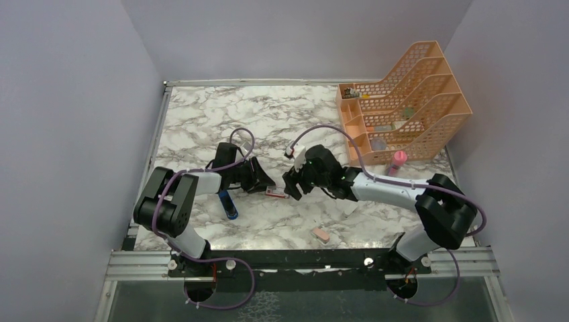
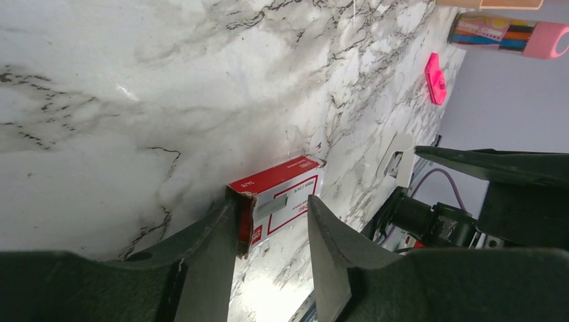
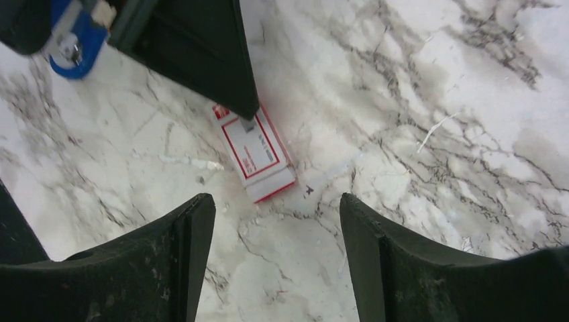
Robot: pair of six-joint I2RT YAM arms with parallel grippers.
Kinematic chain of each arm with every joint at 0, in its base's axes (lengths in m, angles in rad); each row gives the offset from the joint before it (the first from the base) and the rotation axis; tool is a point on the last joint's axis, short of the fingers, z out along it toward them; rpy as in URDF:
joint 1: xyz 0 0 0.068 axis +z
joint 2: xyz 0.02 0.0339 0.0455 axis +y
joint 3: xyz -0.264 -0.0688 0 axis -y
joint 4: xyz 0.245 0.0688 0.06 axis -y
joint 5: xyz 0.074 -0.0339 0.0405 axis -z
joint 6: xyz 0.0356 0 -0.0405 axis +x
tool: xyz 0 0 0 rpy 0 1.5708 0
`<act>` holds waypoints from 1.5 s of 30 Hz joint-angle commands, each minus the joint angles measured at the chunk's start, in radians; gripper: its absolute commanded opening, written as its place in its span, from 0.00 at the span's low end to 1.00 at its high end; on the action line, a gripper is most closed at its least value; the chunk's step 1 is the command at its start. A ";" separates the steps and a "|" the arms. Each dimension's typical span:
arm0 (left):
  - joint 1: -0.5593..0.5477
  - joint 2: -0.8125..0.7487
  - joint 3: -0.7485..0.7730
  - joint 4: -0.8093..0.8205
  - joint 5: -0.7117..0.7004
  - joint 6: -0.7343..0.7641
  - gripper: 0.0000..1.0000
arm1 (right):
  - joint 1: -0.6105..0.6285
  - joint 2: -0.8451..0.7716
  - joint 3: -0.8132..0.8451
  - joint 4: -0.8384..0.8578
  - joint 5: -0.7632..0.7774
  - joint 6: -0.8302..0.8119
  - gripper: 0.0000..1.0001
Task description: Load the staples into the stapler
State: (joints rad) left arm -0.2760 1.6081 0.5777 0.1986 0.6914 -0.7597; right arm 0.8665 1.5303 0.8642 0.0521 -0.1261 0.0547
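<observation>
Left gripper (image 2: 268, 231), jaws parted, straddles near end of staple box (image 2: 278, 194); box long axis runs away toward right gripper (image 3: 275, 251), open, hovering above, farther off. Stapler (image 1: 228, 203) lies on table (image 1: 201, 121) by left arm.

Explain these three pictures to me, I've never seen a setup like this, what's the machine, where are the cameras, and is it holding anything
Two robot arms are bolted at the near edge of a marble-patterned table. One picture looks down from above; the other two come from cameras on each wrist, so the dark wedges at the bottom are that arm's own fingers.

The left tool has its fingers on either side of one end of the small red-and-white staple box, which lies flat on the table; a firm grip cannot be confirmed. The right tool hovers open above the same box, holding nothing.

Also present: the blue stapler, a pink eraser and an orange desk organiser.
</observation>
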 commanded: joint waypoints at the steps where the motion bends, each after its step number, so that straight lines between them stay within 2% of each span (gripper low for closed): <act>1: 0.004 0.010 0.013 -0.026 -0.008 0.035 0.40 | 0.000 0.032 -0.053 0.044 -0.066 -0.179 0.71; 4: 0.004 0.021 0.032 -0.030 -0.004 0.039 0.38 | -0.003 0.061 -0.045 0.038 -0.090 -0.274 0.65; 11: 0.005 0.074 0.086 -0.027 0.032 0.046 0.33 | -0.010 0.131 -0.011 0.004 -0.210 -0.402 0.68; 22: 0.004 0.084 0.083 -0.023 0.042 0.049 0.31 | -0.011 0.226 0.012 0.041 -0.185 -0.393 0.67; 34: 0.010 0.055 0.080 -0.046 0.039 0.065 0.28 | -0.011 0.226 0.001 0.069 -0.109 -0.365 0.43; 45: 0.041 0.047 0.059 0.001 0.082 0.062 0.16 | -0.011 0.205 -0.003 0.037 -0.087 -0.394 0.39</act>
State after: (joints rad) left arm -0.2478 1.6825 0.6498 0.1650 0.7227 -0.7128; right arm 0.8619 1.7401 0.8635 0.0963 -0.2550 -0.3084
